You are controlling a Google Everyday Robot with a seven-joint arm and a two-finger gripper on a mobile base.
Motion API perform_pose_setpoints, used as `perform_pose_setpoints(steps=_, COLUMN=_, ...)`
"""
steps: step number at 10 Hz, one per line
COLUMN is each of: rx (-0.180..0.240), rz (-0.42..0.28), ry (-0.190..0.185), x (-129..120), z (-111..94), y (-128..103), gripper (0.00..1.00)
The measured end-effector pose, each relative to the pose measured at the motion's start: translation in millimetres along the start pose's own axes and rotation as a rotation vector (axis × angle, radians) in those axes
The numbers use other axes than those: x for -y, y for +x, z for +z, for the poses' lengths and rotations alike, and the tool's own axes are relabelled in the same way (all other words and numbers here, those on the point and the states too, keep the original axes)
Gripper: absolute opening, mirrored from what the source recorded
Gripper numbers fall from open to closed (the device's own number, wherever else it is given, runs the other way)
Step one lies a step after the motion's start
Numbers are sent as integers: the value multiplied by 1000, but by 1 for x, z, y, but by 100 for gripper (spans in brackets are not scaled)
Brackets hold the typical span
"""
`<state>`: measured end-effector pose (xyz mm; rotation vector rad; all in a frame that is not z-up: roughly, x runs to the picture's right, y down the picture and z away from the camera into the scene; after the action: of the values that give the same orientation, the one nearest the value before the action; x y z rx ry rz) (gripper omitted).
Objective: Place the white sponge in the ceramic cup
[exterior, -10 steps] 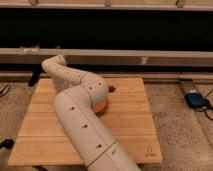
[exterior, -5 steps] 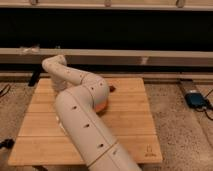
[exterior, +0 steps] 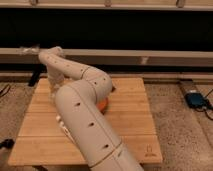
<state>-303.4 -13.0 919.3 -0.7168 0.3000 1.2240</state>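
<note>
My arm reaches over the wooden table point(exterior: 135, 125), bends at the elbow point(exterior: 100, 82) and folds back to the left. Its wrist point(exterior: 54, 80) points down over the table's left side. The gripper sits below that wrist, hidden behind the thick forearm, and it is shut. I cannot tell whether it holds anything. The white sponge and the ceramic cup are both hidden behind the arm.
A sliver of an orange bowl point(exterior: 103, 105) shows just under the elbow. A blue device point(exterior: 195, 100) lies on the speckled floor to the right of the table. A dark wall with a pale ledge point(exterior: 165, 57) runs behind the table.
The elbow and wrist sit slightly higher than a second ago. The gripper has closed.
</note>
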Motion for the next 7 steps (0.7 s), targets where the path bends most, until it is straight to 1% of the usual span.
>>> perform_pose_setpoints(steps=2, rx=92, rz=-30, ry=-3, x=2, z=-34, y=-17, gripper=0)
perform_pose_setpoints(steps=4, rx=173, rz=-51, ry=-2, x=9, z=-61, y=-31, gripper=0)
perform_pose_setpoints(steps=7, rx=255, rz=-52, ry=-25, x=17, z=-94, y=-43, gripper=0)
